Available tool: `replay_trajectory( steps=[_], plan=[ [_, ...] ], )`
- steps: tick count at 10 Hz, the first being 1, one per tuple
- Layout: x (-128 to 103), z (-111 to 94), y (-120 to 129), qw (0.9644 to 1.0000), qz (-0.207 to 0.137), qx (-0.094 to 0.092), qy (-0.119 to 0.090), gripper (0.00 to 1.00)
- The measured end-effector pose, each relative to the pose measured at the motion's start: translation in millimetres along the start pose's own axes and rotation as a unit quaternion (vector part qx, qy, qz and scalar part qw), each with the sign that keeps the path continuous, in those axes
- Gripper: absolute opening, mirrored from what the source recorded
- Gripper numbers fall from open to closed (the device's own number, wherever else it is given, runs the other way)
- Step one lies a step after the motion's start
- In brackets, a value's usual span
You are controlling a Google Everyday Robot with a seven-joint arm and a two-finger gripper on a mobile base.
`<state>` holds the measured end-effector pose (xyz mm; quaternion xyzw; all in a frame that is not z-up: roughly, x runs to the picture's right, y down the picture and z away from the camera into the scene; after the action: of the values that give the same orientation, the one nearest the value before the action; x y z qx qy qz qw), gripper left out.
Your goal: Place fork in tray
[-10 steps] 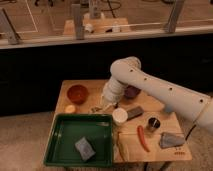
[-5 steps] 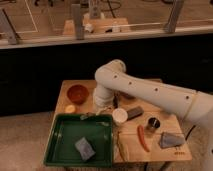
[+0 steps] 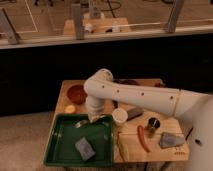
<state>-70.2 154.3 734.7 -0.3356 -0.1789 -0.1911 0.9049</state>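
My white arm reaches from the right across the wooden table. My gripper (image 3: 94,119) hangs at the far edge of the green tray (image 3: 62,150), pointing down. A small silvery thing (image 3: 80,123), likely the fork, hangs just left of the gripper, over the far part of the tray. The gripper holds it. A grey block (image 3: 85,148) lies inside the tray.
On the table are an orange bowl (image 3: 76,93), a small yellow item (image 3: 70,108), a white cup (image 3: 120,116), a dark flat object (image 3: 134,112), a metal cup (image 3: 151,125), a red utensil (image 3: 143,138) and a grey cloth (image 3: 170,140).
My arm has swung left, carrying the gripper from near the white cup to the tray's far edge. The silvery thing now shows over the tray.
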Motion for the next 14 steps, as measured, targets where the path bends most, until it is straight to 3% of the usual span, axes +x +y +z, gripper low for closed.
replay_trajectory(
  steps=[2,3,9,10,14],
  plan=[
    [-2,13,3,1.0000,-0.004,-0.008,0.000,0.07],
    [-2,18,5,0.9999,-0.001,-0.010,-0.001,0.14],
    [-3,52,11,0.9997,0.014,-0.020,-0.006,0.74],
    [-4,57,11,0.9996,0.015,-0.021,-0.007,0.79],
    [-6,66,4,0.9993,0.022,-0.016,-0.024,0.80]
  ],
)
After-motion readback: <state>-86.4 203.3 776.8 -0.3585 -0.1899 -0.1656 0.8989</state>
